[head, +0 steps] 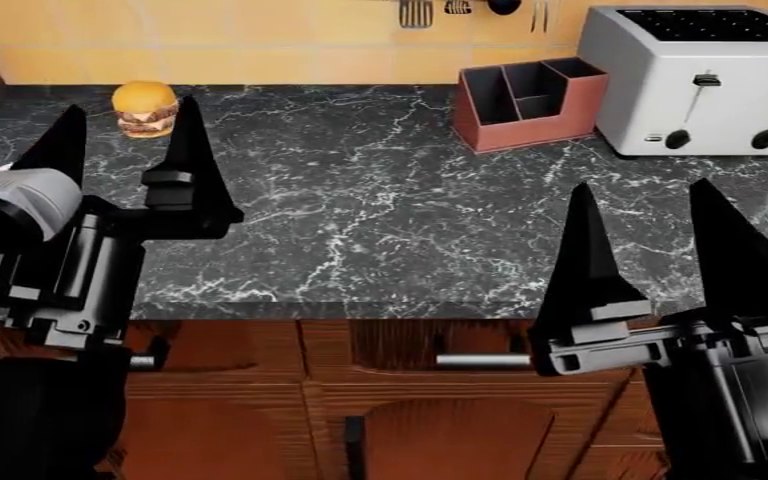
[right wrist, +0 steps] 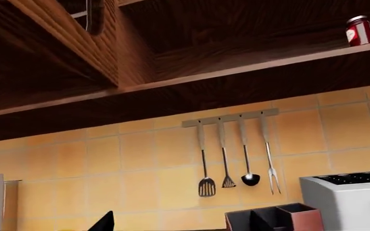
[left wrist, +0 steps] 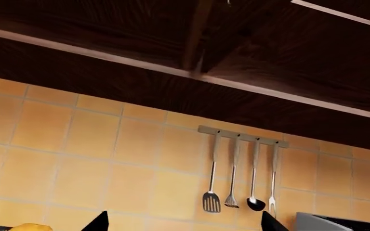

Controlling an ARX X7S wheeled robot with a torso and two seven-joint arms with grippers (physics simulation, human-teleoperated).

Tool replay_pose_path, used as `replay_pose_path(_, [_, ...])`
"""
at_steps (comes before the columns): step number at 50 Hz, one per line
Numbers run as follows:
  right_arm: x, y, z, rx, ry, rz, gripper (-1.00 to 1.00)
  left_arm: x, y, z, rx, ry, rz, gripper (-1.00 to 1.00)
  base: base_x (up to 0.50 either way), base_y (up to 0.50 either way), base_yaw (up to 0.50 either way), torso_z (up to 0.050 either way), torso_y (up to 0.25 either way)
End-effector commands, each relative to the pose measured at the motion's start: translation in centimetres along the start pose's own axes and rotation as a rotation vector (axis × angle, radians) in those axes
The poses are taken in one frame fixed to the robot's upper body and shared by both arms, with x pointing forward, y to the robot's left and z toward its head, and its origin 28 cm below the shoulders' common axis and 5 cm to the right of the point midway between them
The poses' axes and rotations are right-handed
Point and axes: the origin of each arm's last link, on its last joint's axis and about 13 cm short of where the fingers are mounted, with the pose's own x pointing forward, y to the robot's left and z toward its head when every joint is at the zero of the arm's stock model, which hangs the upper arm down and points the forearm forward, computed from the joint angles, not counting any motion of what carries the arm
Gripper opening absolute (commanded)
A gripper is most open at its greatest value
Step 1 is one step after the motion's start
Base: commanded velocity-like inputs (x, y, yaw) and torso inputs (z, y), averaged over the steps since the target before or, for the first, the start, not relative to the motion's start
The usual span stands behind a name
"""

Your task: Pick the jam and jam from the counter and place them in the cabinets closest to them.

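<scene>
Both grippers are empty and spread wide over the counter (head: 357,200), and neither has a jar between its fingers. From the left in the head view: the left gripper (head: 128,150) hangs over the near-left part of the slab, jaws apart, with the burger (head: 144,108) sitting behind it near the tiled wall. Mid-counter is bare marble, then the brown organiser (head: 531,100), then the toaster (head: 698,80) at the far right. The right gripper (head: 664,245) hovers at the front edge, fingers splayed, above the lower cabinet fronts. No jam shows on the counter in the head view (only part of the slab is in frame). One jam (right wrist: 359,30) stands on the open upper cabinet shelf (right wrist: 256,65) above the toaster, seen by the right wrist. The second jar is out of sight, so the step in hand reads as hunting for it; the next move calls for turning the view to find it before either arm reaches.
</scene>
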Motion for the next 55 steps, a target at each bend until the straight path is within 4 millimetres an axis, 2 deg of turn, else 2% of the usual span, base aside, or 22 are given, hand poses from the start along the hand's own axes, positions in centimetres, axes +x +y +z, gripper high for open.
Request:
replay_pose_path(1, [-0.09, 0.14, 0.1, -0.01, -0.002, 0.005, 1.0, -0.1, -0.11, 0.05, 0.007, -0.001, -0.005, 1.0, 0.0, 0.5, 0.0, 0.0, 0.0])
replay_pose_path(35, [-0.22, 0.28, 0.0, -0.033, -0.022, 0.018, 1.0, -0.23, -0.23, 0.25, 0.01, -0.007, -0.018, 1.0, 0.03, 0.5, 0.0, 0.0, 0.0])
replay_pose_path(55, [-0.48, 0.32, -0.23, -0.056, -0.044, 0.047, 1.0, -0.27, -0.23, 0.34, 0.013, -0.011, -0.018, 1.0, 0.35, 0.42, 0.0, 0.0, 0.0])
